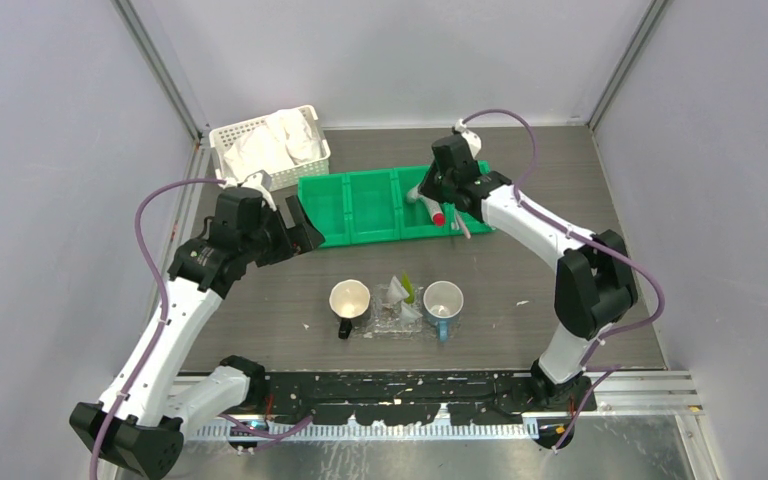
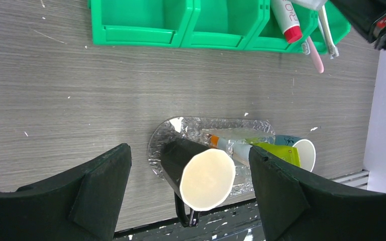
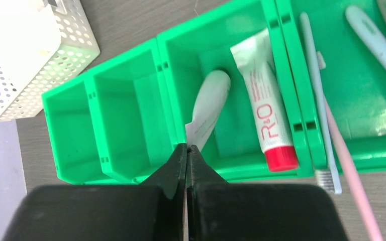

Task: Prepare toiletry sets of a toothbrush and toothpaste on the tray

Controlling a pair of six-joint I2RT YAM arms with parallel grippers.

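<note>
The right gripper (image 3: 187,150) had its fingers pressed together on the flat crimped tail of a plain white toothpaste tube (image 3: 210,100). The tube's cap end sat down in the third compartment of the green plastic four-compartment bin (image 3: 120,115) toward the worktop's far edge, beside a white tube with a red cap (image 3: 267,115). A pale blue toothbrush (image 3: 314,90) and a slim pink toothbrush (image 3: 349,165) lay in the end compartment, jutting over its near wall. The left gripper (image 1: 305,230) hung by the bin's left end, fingers spread wide, holding nothing. The small clear plastic tray (image 2: 157,140) sat near the middle of the worktop's near edge between a black, cream-lined mug (image 1: 349,298) and a blue, white-lined mug (image 1: 443,300), and carried a yellow-green tube (image 2: 276,150).
</note>
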